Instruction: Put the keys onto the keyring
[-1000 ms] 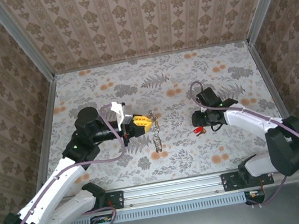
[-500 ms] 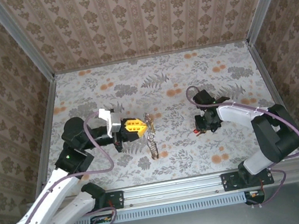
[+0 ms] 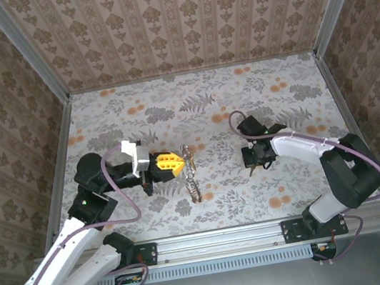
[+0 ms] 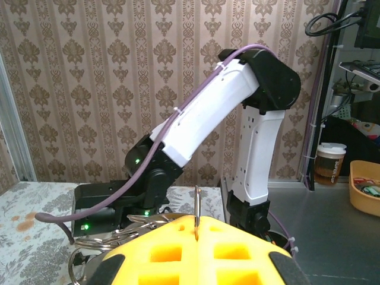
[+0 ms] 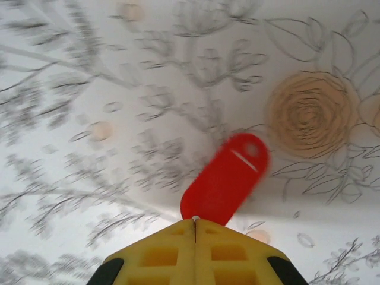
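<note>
Right of centre, low at the tabletop (image 3: 276, 92), the right pincer (image 5: 195, 221) is clamped on the red-headed key (image 5: 225, 178). The left pincer (image 4: 196, 221) pinches the keyring (image 4: 196, 199). The key looks light, stiff and slippery, so it is best gripped by the blade, leaving the head free.

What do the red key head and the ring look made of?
Key head: probably plastic; smooth, evenly bright red with a soft sheen. Ring: likely steel wire; thin, grey, slightly shiny.

Red key's (image 5: 224, 178) blade hidden between right jaws, tablecloth (image 5: 89, 119) blurred, keyring (image 4: 197, 205) half hidden behind left jaws
</note>
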{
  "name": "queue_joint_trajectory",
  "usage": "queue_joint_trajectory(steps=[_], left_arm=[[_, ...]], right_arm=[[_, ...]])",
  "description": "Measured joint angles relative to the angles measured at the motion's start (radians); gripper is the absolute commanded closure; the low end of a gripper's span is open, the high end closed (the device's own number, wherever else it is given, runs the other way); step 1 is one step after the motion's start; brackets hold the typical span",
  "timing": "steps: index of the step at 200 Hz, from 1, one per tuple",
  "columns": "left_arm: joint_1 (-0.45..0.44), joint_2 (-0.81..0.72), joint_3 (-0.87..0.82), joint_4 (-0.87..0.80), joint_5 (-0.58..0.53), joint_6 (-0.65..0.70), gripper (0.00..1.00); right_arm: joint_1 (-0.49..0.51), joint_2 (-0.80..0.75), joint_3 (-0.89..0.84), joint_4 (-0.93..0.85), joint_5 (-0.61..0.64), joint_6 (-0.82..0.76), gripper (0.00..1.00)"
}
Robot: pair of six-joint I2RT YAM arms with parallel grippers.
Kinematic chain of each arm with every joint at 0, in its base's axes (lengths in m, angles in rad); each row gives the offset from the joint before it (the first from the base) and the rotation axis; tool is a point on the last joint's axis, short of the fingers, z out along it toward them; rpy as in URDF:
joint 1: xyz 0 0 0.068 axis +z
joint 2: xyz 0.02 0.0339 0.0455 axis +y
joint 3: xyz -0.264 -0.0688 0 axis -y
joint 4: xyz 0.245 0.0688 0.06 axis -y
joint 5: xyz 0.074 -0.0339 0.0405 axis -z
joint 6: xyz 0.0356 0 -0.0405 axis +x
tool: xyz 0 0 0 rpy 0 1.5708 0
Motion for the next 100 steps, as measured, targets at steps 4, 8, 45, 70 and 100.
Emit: queue_joint_trajectory(steps=[4, 8, 45, 70, 100], left_arm=[[0.000, 0.001, 0.000, 0.000, 0.002, -0.001, 1.00], [0.000, 0.003, 0.000, 0.002, 0.002, -0.001, 1.00], [0.000, 0.010, 0.000, 0.016, 0.009, -0.002, 1.00], [-0.003, 0.010, 0.000, 0.015, 0.009, -0.002, 1.00], [-0.013, 0.010, 0.000, 0.014, 0.008, -0.001, 1.00]], right_arm=[[0.020, -0.005, 0.008, -0.008, 0.013, 0.000, 1.00], [0.047, -0.010, 0.019, -0.019, 0.034, 0.000, 1.00], [0.262, 0.060, 0.165, -0.088, 0.219, 0.000, 1.00], [0.346, 0.194, 0.227, -0.110, 0.309, 0.000, 0.99], [0.420, 0.315, 0.262, -0.128, 0.338, 0.015, 0.91]])
